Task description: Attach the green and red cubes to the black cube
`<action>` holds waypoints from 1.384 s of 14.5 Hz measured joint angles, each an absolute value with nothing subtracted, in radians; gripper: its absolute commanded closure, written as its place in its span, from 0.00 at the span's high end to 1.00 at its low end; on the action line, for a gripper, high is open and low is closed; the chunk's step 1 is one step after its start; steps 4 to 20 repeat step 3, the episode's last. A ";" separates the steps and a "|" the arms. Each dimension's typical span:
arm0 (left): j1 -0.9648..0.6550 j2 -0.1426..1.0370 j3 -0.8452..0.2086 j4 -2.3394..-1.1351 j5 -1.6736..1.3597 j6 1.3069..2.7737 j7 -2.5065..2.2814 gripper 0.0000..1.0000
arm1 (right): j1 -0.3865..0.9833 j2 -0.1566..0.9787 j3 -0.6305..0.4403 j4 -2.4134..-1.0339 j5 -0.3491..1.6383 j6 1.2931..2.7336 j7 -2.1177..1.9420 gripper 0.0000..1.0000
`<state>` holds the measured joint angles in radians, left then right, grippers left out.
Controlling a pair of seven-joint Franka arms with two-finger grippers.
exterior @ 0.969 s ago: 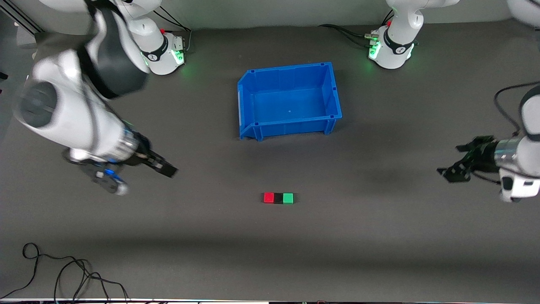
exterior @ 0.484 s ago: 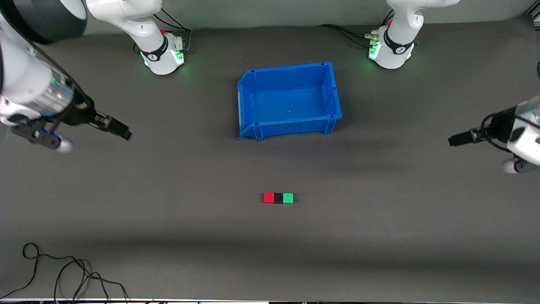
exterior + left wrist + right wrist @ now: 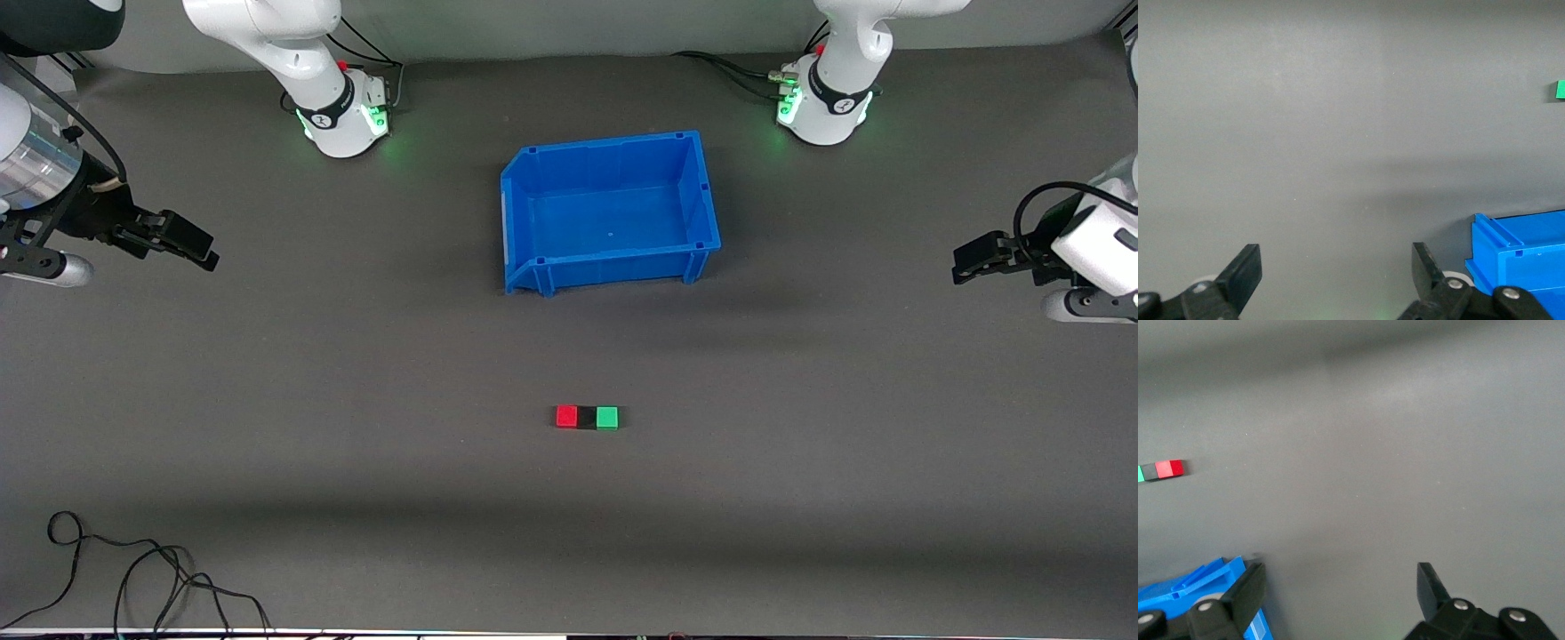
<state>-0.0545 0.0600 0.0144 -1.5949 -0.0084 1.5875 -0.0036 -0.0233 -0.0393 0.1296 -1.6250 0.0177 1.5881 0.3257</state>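
The red cube (image 3: 566,416), the black cube (image 3: 587,418) and the green cube (image 3: 607,417) lie touching in one row on the mat, black in the middle, nearer the front camera than the blue bin. The right wrist view shows the red cube (image 3: 1171,468), the black cube (image 3: 1149,472) and a sliver of the green cube (image 3: 1140,474). The left wrist view shows only the green cube (image 3: 1560,90). My left gripper (image 3: 965,265) is open and empty over the mat at the left arm's end. My right gripper (image 3: 191,242) is open and empty over the mat at the right arm's end.
An empty blue bin (image 3: 693,186) stands mid-table, farther from the front camera than the cubes; it also shows in the left wrist view (image 3: 1521,257) and the right wrist view (image 3: 1195,587). A black cable (image 3: 133,569) lies at the near edge toward the right arm's end.
Both grippers have drawn back from the middle of the table toward their own ends and risen. The three cubes have stayed in place.
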 measured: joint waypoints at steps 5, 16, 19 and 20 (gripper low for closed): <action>-0.055 0.049 0.014 -1.601 -0.008 1.576 -0.004 1.00 | -0.030 -0.040 0.131 -1.626 0.016 1.565 0.265 1.00; -0.055 0.049 0.014 -1.601 -0.008 1.576 -0.004 1.00 | -0.030 -0.040 0.131 -1.626 0.016 1.565 0.265 1.00; -0.055 0.049 0.014 -1.601 -0.008 1.576 -0.004 1.00 | -0.030 -0.040 0.131 -1.626 0.016 1.565 0.265 1.00; -0.055 0.049 0.014 -1.601 -0.008 1.576 -0.004 1.00 | -0.030 -0.040 0.131 -1.626 0.016 1.565 0.265 1.00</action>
